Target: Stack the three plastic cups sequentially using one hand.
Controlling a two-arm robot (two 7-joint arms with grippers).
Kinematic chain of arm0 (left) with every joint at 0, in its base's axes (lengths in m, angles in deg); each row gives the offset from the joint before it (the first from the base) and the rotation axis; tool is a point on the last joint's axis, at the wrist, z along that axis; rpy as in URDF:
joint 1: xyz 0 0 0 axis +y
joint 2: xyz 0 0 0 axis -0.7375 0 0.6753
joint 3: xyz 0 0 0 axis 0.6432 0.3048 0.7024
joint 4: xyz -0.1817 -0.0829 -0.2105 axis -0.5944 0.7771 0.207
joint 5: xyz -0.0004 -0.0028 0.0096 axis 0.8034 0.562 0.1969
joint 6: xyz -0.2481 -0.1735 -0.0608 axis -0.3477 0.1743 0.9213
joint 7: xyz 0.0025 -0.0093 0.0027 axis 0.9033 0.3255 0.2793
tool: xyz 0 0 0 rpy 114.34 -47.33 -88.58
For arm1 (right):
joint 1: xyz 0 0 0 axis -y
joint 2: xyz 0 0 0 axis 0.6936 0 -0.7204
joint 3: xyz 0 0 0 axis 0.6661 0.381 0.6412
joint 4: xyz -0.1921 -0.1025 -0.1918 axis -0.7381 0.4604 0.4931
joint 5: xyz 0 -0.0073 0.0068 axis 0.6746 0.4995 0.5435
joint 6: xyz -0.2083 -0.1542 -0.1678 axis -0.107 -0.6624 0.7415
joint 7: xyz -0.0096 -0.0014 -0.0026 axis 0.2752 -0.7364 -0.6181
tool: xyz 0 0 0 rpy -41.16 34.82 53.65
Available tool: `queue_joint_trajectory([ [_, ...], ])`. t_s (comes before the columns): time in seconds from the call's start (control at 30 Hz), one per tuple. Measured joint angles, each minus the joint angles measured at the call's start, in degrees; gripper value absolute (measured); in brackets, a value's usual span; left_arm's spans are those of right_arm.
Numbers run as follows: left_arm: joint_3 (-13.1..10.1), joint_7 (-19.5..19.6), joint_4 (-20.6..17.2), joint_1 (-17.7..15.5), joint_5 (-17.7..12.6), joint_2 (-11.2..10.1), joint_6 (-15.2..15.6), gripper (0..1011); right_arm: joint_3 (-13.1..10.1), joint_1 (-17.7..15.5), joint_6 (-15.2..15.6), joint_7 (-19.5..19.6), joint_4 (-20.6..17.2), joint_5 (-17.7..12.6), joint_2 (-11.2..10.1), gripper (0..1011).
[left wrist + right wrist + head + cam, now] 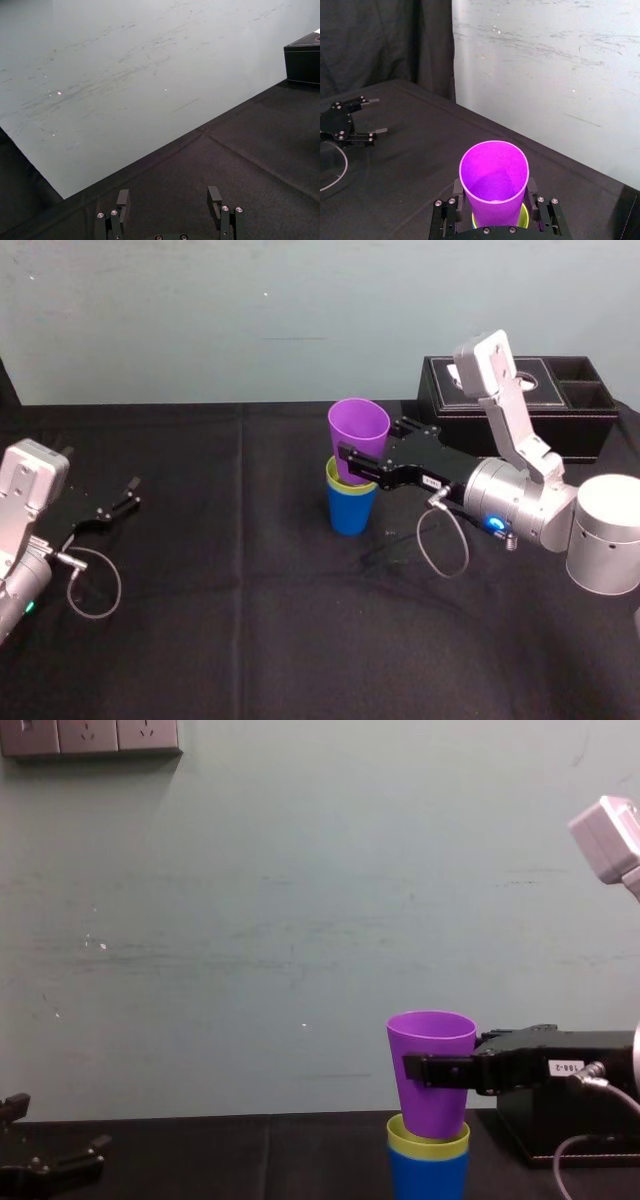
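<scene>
Left gripper point(115, 502) rests parked low over the black table point(250, 620) at the far left, its fingers point(122, 199) spread apart and holding nothing. Near the table's middle, the blue cup point(351, 512) stands upright with the yellow-green cup point(343, 483) nested inside it. The purple cup point(358, 435) has its base in the yellow-green cup's mouth, most of it above the rim. Right gripper point(362, 462) reaches in from the right, clenched on the purple cup's sides. 1 black tissue box point(560, 420) sits behind it.
</scene>
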Motion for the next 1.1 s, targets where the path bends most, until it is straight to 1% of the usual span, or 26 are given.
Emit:
queue_joint_trajectory([
  [0.3, 0.0, 0.0, 0.0, 0.0, 0.0, 0.0, 0.0, 1010, 0.0, 0.4, -0.4, -0.3, 1.4, 0.2, 0.5, 721],
  [0.77, 0.0, 0.0, 0.0, 0.0, 0.0, 0.0, 0.0, 1010, 0.5, 0.5, -2.1, -1.5, 4.6, 0.6, 1.3, 721],
  [1.1, 0.0, 0.0, 0.0, 0.0, 0.0, 0.0, 0.0, 1010, 0.5, 0.5, -2.3, -1.7, 5.0, 0.6, 1.3, 720],
])
